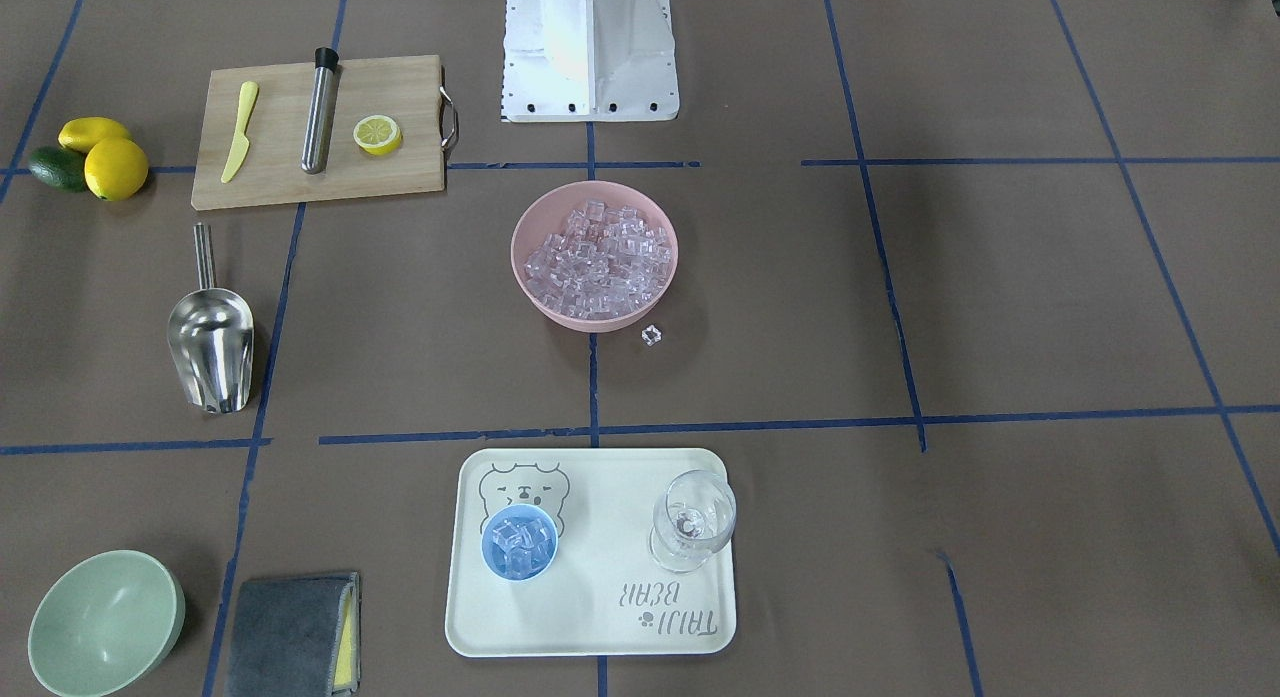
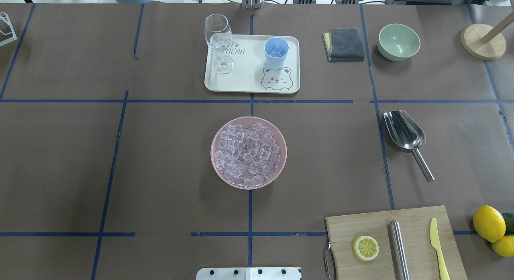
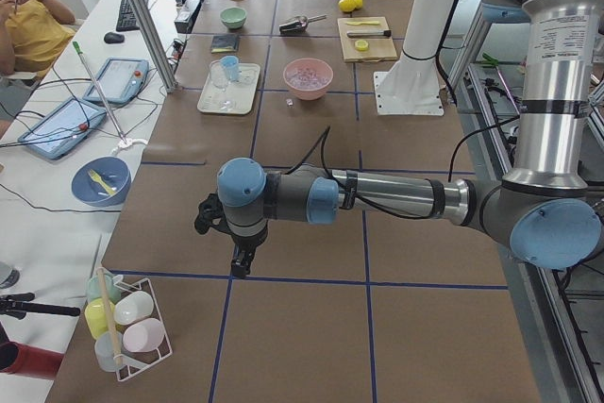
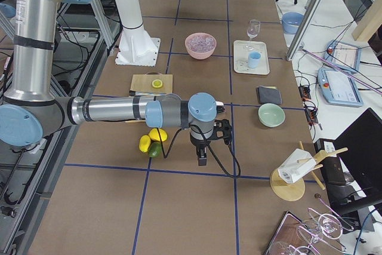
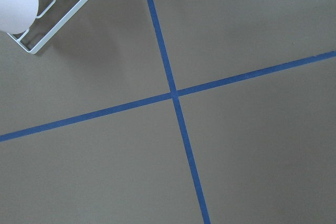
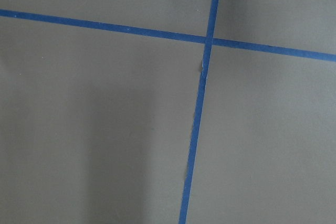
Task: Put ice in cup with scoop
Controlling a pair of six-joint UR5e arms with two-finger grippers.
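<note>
The ice (image 1: 597, 257) fills a pink bowl (image 2: 217, 167) at the table's middle. One loose cube (image 1: 651, 334) lies on the table beside the bowl. The light-blue cup (image 1: 519, 542) stands on a cream tray (image 1: 590, 617) with a few cubes inside it. The steel scoop (image 1: 211, 347) lies empty on the table, apart from both arms. My left gripper (image 3: 241, 261) hangs over bare table near the table's left end, and my right gripper (image 4: 202, 158) hangs over bare table near the right end. Both show only in the side views, so I cannot tell whether they are open or shut.
A wine glass (image 1: 693, 522) shares the tray. A cutting board (image 1: 270, 177) carries a lemon half, a steel tube and a yellow knife, with lemons (image 1: 115, 167) beside it. A green bowl (image 1: 105, 622) and a grey cloth (image 1: 290, 632) sit near the tray. A wire rack (image 5: 31, 19) is close to my left gripper.
</note>
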